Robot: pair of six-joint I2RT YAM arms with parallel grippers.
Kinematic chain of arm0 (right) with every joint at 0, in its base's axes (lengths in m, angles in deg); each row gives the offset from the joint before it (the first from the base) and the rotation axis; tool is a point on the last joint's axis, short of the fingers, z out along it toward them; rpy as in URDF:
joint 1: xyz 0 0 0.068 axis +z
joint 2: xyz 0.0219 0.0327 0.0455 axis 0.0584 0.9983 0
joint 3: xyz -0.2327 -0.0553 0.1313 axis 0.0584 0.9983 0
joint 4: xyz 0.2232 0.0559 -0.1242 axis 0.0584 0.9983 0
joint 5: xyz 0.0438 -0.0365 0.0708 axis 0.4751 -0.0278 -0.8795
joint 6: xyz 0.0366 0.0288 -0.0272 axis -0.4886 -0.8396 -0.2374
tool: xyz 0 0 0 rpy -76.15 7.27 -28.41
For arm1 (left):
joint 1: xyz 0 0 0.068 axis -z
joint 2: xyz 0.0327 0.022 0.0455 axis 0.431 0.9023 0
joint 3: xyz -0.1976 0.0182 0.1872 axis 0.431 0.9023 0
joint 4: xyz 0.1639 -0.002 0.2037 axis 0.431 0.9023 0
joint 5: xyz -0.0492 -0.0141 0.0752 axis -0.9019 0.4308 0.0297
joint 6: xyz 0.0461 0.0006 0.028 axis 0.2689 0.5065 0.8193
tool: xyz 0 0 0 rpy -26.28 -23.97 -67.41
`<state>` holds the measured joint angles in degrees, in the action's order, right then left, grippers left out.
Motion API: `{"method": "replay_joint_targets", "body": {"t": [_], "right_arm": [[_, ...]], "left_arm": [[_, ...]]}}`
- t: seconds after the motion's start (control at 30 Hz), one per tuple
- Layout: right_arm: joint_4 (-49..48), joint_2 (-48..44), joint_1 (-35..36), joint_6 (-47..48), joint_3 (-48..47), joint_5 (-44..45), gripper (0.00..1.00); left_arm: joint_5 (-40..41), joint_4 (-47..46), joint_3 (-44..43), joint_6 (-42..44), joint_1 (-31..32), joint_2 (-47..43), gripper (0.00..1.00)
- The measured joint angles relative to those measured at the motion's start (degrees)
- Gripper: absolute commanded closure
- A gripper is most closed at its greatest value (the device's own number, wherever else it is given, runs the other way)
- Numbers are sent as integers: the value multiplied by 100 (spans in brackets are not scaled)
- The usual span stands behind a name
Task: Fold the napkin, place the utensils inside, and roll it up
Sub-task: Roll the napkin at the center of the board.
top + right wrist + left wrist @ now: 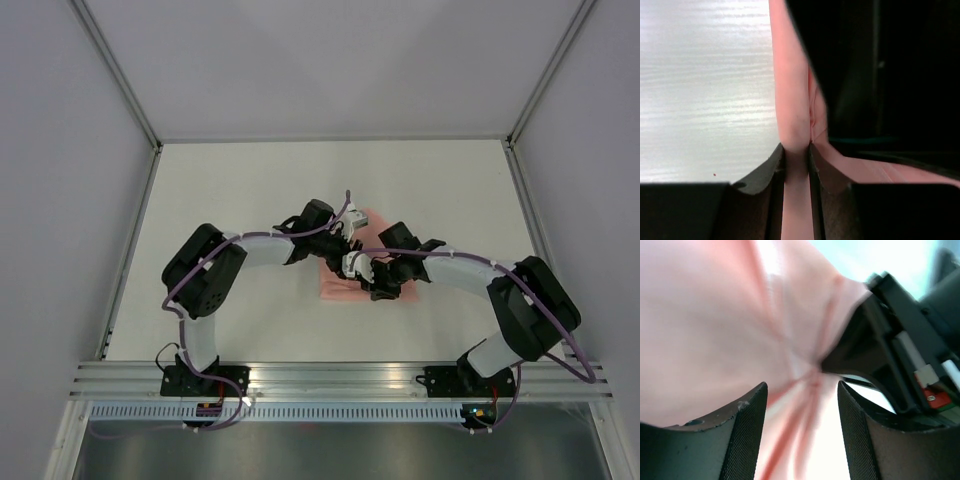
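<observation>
The salmon-pink napkin [336,289] lies bunched and folded at the table's middle, mostly under both grippers. My right gripper [363,270] is shut on a raised fold of the napkin [790,90], pinched tight between its jaws [796,150]. My left gripper [349,243] sits just behind it, over the cloth's far part. Its jaws [802,390] stand apart, with blurred pink cloth [715,330] close in front and between them. The right gripper's black body [890,340] shows at the right of the left wrist view. The utensils are not visible in any view.
The white table [250,190] is walled by grey panels at the back and both sides. An aluminium rail [340,378] with the arm bases runs along the near edge. A dark arm body [865,75] fills the right of the right wrist view.
</observation>
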<state>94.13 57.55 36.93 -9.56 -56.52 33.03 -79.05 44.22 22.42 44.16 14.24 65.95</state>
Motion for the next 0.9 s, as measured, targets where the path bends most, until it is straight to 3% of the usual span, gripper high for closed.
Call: {"method": "replay_joint_targets", "body": {"t": [0.27, 0.53, 0.9], "right_arm": [[1777, 1246, -638, 892, -1316, -1174, 86], [3333, 2577, -1204, 1163, -2540, -1980, 86], [4474, 3504, -1349, 1176, -3285, -2315, 86]], "left_arm": [[2352, -960, 1368, -295, -118, -1274, 36], [3383, -1921, 2549, -365, 0, -2649, 36], [4610, -2236, 2924, 789, 1611, -2894, 31]]}}
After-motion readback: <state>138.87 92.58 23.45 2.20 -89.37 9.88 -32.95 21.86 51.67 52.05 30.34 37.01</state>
